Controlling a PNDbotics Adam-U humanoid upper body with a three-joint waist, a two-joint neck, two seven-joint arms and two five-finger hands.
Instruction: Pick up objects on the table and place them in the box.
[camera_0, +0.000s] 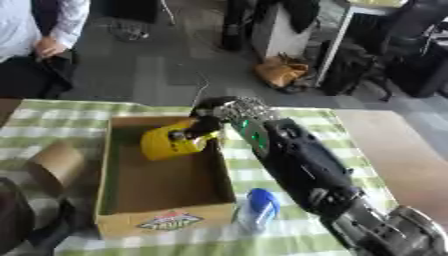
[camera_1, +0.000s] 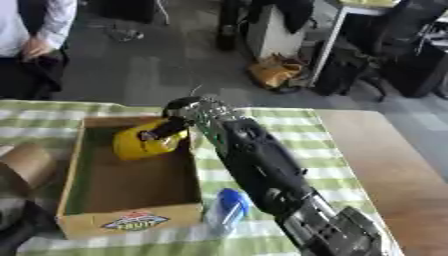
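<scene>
The right hand is holding a yellow object, fingers curled around it, over the box at its twelve o'clock end. Released carelessly, it could be catching the far wall and tumbling out.

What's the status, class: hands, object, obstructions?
Right hand shut on yellow object, inside box. Left hand not visible. Blue object beside box, nothing blocking.

Head stereo pair, looking down at table; both share box, near.
</scene>
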